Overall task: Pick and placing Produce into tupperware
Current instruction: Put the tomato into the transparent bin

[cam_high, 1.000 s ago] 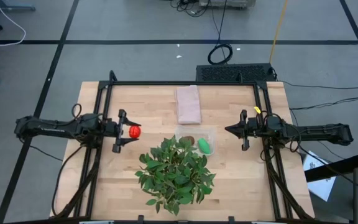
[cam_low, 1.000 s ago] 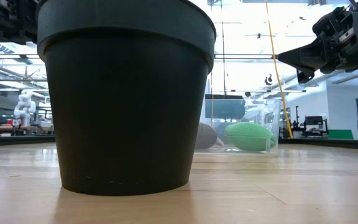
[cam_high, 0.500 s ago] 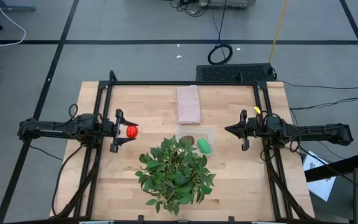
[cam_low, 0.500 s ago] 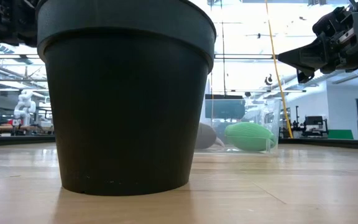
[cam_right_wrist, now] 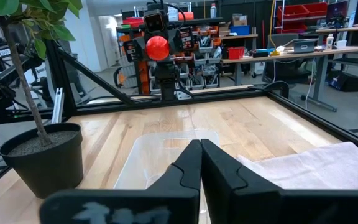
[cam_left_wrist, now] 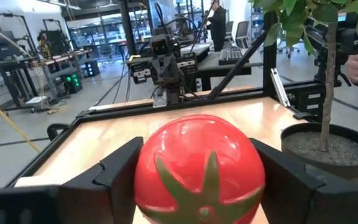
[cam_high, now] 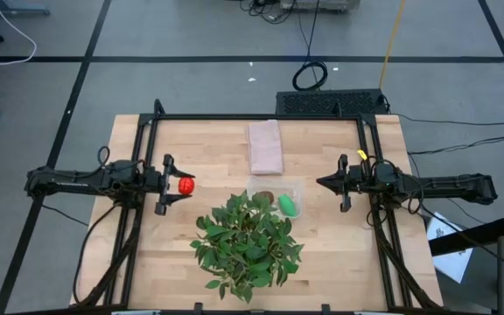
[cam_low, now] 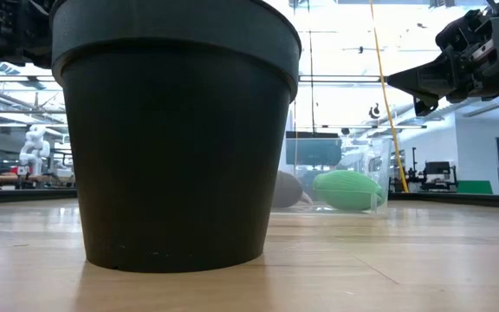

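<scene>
The bench [cam_high: 147, 254] carried a potted plant [cam_high: 248, 238] near the middle of its front edge, with a folded cloth [cam_high: 266, 146] lying near the middle of the back edge. Between plant and cloth sat the tub [cam_high: 292, 186], just behind the leaves, which overhung part of it. Inside the tub lay the green oval [cam_high: 288, 206] and, beside it on the side toward the left edge, the kiwi [cam_high: 267, 197]; in the low view the oval [cam_low: 347, 191] rested on the tub floor with the kiwi [cam_low: 285, 190] half hidden behind the black pot [cam_low: 176, 130].

The left end effector [cam_high: 176, 185] hung over the left part of the bench, well apart from the tub, its fingers [cam_left_wrist: 114, 171] clamped on the red tomato [cam_high: 185, 185]. The right end effector [cam_high: 329, 183] waited near the right edge, its fingers pressed together on nothing, pointing toward the tub [cam_right_wrist: 166, 152].
</scene>
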Action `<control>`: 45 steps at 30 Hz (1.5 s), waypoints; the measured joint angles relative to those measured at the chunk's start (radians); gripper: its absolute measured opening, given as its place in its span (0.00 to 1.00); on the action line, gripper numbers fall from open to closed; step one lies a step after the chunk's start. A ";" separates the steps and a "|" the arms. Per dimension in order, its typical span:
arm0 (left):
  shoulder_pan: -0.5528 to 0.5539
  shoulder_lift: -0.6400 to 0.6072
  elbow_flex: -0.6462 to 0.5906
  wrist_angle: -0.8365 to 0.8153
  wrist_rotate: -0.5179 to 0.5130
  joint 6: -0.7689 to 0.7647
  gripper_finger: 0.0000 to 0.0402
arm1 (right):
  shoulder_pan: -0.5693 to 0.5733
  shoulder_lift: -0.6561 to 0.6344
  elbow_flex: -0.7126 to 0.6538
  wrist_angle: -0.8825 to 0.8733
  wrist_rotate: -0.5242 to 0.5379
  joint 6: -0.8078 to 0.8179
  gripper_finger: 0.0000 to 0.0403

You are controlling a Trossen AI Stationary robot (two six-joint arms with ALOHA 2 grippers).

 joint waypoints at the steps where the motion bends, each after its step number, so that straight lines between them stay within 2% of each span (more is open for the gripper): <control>1: 0.000 0.000 0.000 0.000 0.000 -0.002 0.63 | 0.000 0.000 0.000 0.000 0.000 0.000 0.00; 22: 0.000 0.001 0.000 0.000 -0.003 -0.069 0.64 | 0.000 0.000 0.000 0.000 0.000 0.000 0.00; 31: 0.000 0.011 0.000 0.006 -0.063 -0.127 0.65 | 0.000 0.000 0.000 0.002 0.000 -0.001 0.00; 36: 0.000 0.053 0.001 0.063 -0.106 -0.150 0.65 | 0.000 0.000 0.000 0.003 0.003 -0.001 0.00; 45: 0.001 0.194 0.001 0.200 -0.107 -0.151 0.65 | 0.000 0.000 0.000 0.003 0.003 -0.001 0.00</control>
